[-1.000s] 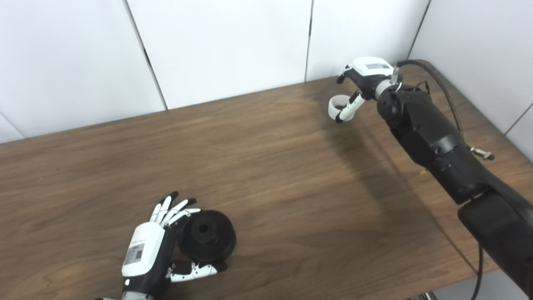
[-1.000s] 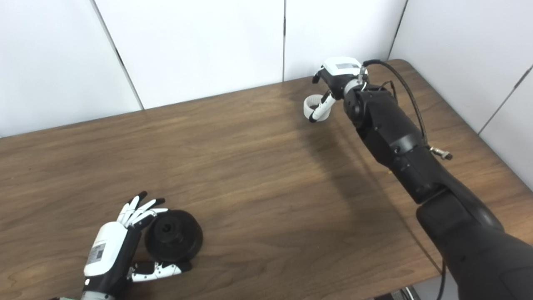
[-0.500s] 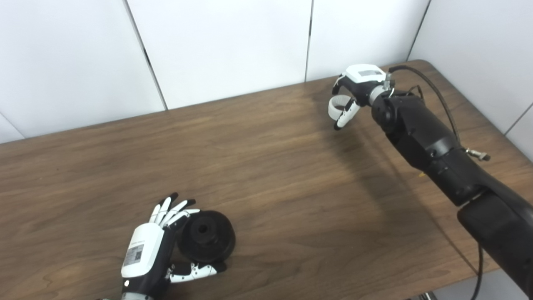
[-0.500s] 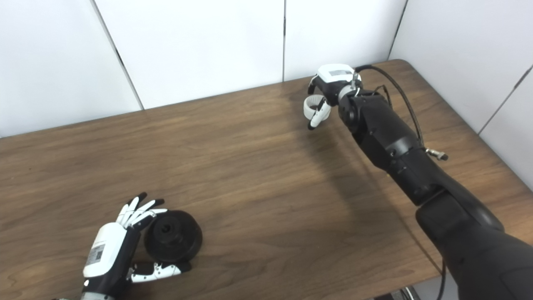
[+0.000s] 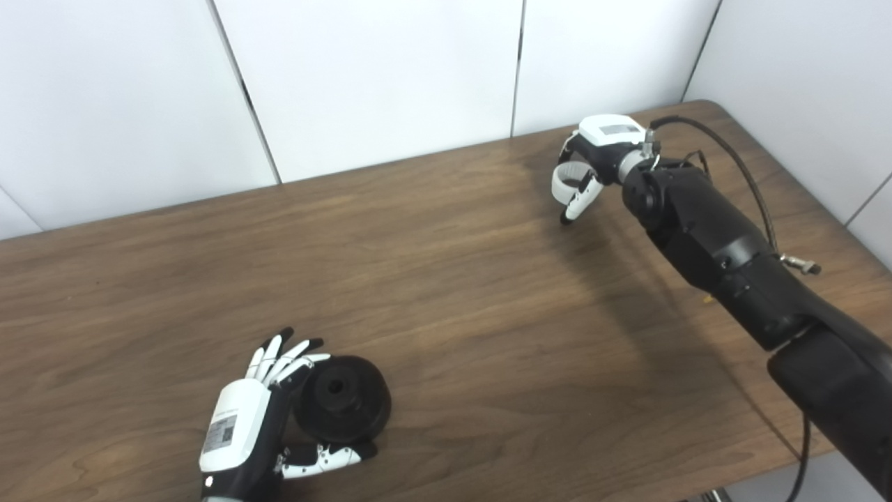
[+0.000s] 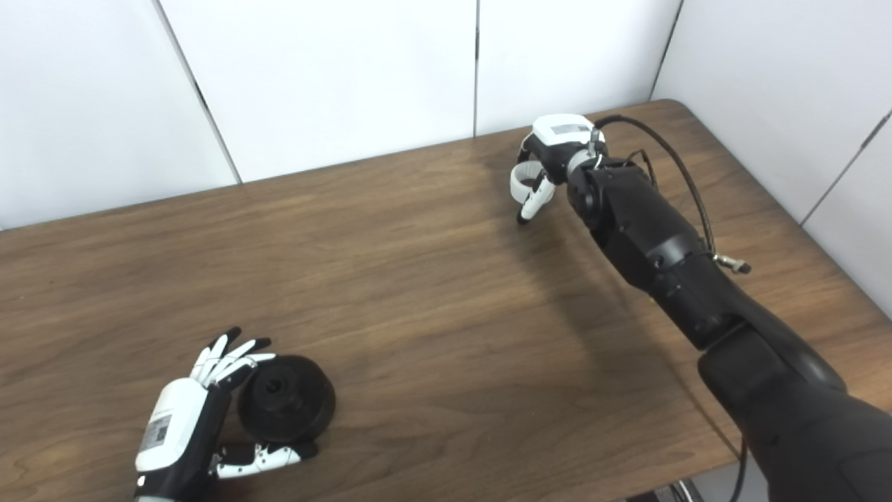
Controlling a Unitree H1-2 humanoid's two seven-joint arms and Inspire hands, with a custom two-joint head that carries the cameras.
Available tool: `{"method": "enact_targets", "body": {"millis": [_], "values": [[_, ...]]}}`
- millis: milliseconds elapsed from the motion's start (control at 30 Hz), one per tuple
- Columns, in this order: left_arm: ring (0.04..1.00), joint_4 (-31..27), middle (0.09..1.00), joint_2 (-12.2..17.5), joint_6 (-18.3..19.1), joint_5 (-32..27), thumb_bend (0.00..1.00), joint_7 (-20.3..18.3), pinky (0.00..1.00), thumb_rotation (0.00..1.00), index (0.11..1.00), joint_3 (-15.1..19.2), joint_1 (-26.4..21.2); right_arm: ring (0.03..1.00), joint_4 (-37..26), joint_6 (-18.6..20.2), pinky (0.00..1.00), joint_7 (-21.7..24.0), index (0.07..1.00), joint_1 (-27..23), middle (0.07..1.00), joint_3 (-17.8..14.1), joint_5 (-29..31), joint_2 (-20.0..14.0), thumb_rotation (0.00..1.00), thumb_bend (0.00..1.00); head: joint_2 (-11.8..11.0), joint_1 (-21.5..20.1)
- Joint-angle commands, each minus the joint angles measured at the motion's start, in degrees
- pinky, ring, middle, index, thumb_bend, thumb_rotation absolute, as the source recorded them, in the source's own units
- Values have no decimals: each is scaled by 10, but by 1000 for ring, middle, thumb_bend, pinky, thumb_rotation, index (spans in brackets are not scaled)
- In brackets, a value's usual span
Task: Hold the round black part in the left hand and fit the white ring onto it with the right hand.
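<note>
1. Across the wooden table (image 5: 488, 279), both arms are working well apart: right arm (image 5: 725, 251) is reaching to the far right corner, left one is staying near the front edge.
2. Near the front left, the round black part (image 5: 341, 408) is resting on the tabletop w/ its centre hole facing up; the left hand (image 5: 240, 436) is cupping it, fingers spread along its far side, thumb lying under its near side. Whether it's gripping firmly can't be told.
3. At the far right, the right hand (image 5: 592, 157) is open around the white ring (image 5: 568, 180) on the table, thumb lying across its front.
4. Judgement: grasping the ring is next, then the carry. Ring should be travelling level, aimed over the hole, while the left hand is steadying the part against sliding.
</note>
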Motion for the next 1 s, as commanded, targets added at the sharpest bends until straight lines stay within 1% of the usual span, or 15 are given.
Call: {"method": "enact_targets", "body": {"millis": [0, 167, 633, 967], "values": [[993, 2, 876, 10, 5, 17, 521, 0, 1000, 64, 483, 4, 8, 993, -6, 0, 1000, -12, 700, -15, 922, -5, -3, -23, 267, 796, 1, 0], [988, 2, 867, 9, 5, 16, 520, 0, 1000, 65, 483, 4, 7, 992, -4, -3, 1000, -18, 692, -14, 920, -7, 2, -25, 255, 796, 1, 0], [979, 0, 856, 9, 6, 14, 521, -5, 1000, 64, 483, 8, 6, 996, -7, 3, 1000, -1, 714, -20, 927, 1, 0, -39, 287, 780, 4, 0], [975, 5, 851, 11, 1, 13, 521, -2, 1000, 64, 483, 9, 4, 981, -4, 3, 1000, -6, 709, -19, 916, 1, 1, -37, 286, 791, 4, -1]]}}
